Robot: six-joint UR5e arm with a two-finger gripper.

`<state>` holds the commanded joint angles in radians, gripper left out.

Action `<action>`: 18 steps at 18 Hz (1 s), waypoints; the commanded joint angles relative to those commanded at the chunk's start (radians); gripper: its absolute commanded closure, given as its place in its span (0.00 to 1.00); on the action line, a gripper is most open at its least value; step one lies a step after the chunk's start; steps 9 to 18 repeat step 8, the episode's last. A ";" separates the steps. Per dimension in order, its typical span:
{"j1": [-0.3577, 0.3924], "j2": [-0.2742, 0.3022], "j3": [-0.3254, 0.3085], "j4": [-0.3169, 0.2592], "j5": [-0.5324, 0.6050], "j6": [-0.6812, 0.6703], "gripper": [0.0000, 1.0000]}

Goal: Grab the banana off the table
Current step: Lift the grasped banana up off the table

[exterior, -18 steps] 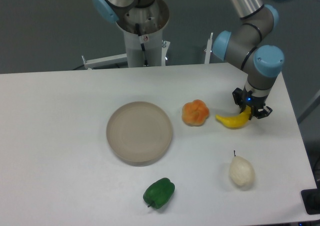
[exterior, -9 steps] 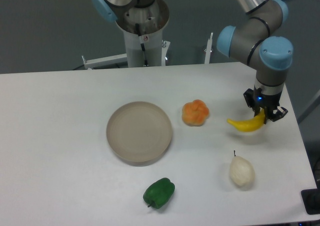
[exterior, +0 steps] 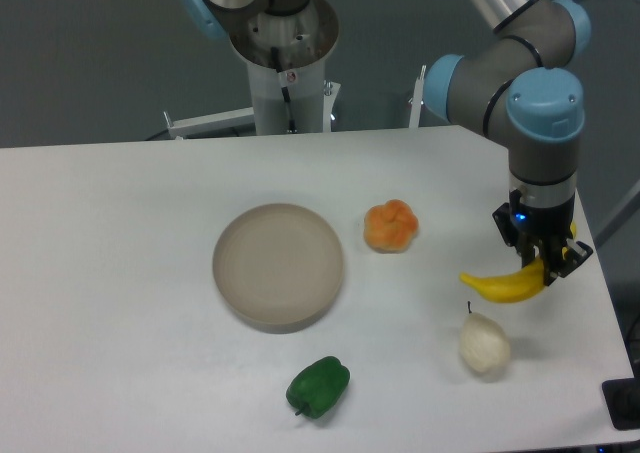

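Gripper [exterior: 545,265] closed on middle of banana, fingers pinching it from both sides. Banana off the table [exterior: 120,273], hanging w/ one end pointing left, curve sagging downward; faint shadow on surface under it. Sits above right side of tabletop, near right edge, roughly midway front to back. Arm comes down from top right, wrist vertical over the grip, small blue light showing on wrist.

Pear [exterior: 484,344] lies just below banana toward front right corner, stem up; in this view stem tip close to banana but cannot tell if touching. Orange fruit [exterior: 391,226] left of banana, near table centre, well apart from it. Plate [exterior: 279,265] further left, centre of table. Green pepper [exterior: 319,386] near front edge, below plate. Robot base post [exterior: 288,68] behind back edge
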<state>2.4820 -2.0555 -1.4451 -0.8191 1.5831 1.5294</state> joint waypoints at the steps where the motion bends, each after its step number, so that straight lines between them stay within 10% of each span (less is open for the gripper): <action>1: 0.000 -0.002 0.003 0.000 -0.002 -0.002 0.72; 18: 0.000 -0.003 0.008 0.000 -0.009 -0.003 0.72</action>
